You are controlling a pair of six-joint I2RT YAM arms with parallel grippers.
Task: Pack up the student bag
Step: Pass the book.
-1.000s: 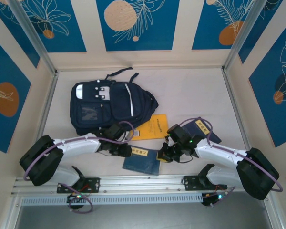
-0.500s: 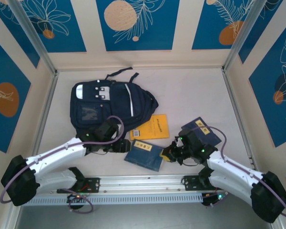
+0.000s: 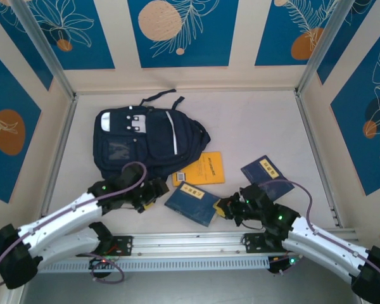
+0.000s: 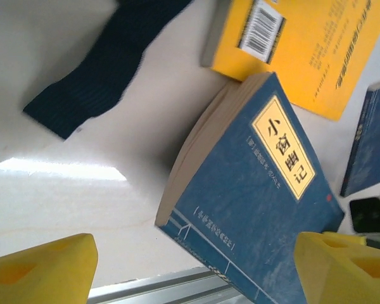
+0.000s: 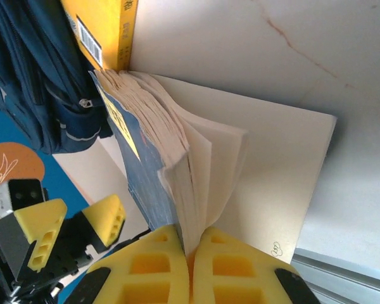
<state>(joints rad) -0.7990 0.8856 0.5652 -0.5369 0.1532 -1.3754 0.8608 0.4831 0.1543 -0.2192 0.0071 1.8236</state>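
Bright, even light from above; shadows soft. White glare streak on the worktop [image 4: 57, 170] in left wrist view. Wrist views' near foreground blurred; top view slightly soft.

The widest free room is the bare surface [image 3: 259, 120] to the right of the student bag [image 3: 145, 136], reaching back to the far wall. The bag blocks the back left and leaves a thin strip along the left wall. Across the near middle lie the yellow book [image 3: 202, 168], near blue book [image 3: 191, 202] and far blue book [image 3: 268, 172], the first two touching and the last set apart. The left gripper [image 3: 157, 193], fingers spread, occupies the gap between bag and near blue book. The right gripper [image 3: 223, 207], clamped on that book's pages, blocks its right end.
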